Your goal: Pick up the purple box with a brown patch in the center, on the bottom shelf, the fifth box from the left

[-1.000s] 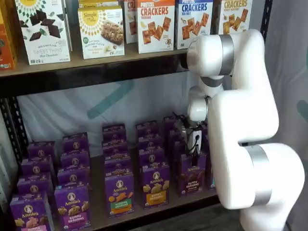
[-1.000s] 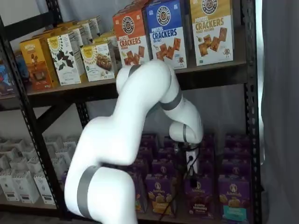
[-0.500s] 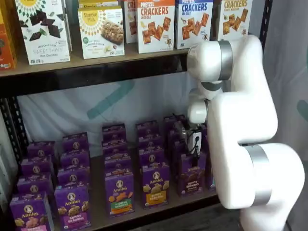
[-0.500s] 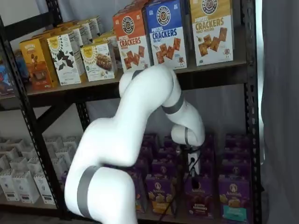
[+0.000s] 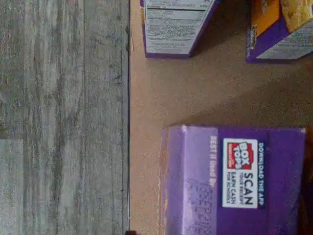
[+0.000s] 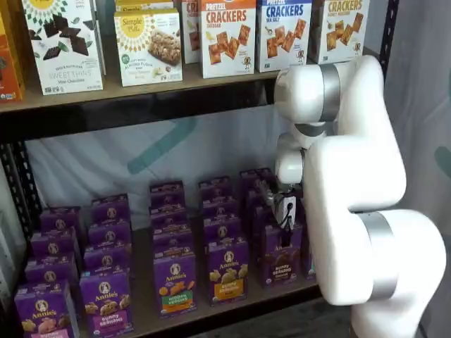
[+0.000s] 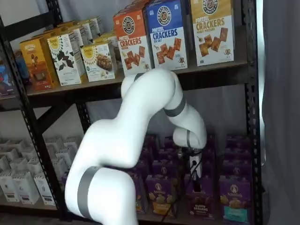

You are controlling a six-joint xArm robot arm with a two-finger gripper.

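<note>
On the bottom shelf (image 6: 144,320), front row, the purple box (image 6: 280,255) with the brown band stands upright, just right of a purple carton with a yellow band (image 6: 227,271); in both shelf views it faces out, also seen at (image 7: 200,198) beside a teal-banded carton (image 7: 234,198). White arm (image 6: 352,183) fills the right of a shelf view, its wrist reaching down over that box. Tool (image 6: 285,209) hangs directly above the box's top, a dark cable beside it; fingers seen side-on against dark cartons, so cannot tell whether they are parted or closed. Wrist view looks straight down on a purple carton top (image 5: 234,178) printed "BOX TOPS", brown board around it, grey plank floor (image 5: 61,117) past the shelf edge. Cracker boxes (image 6: 227,35) line the higher shelf.
</note>
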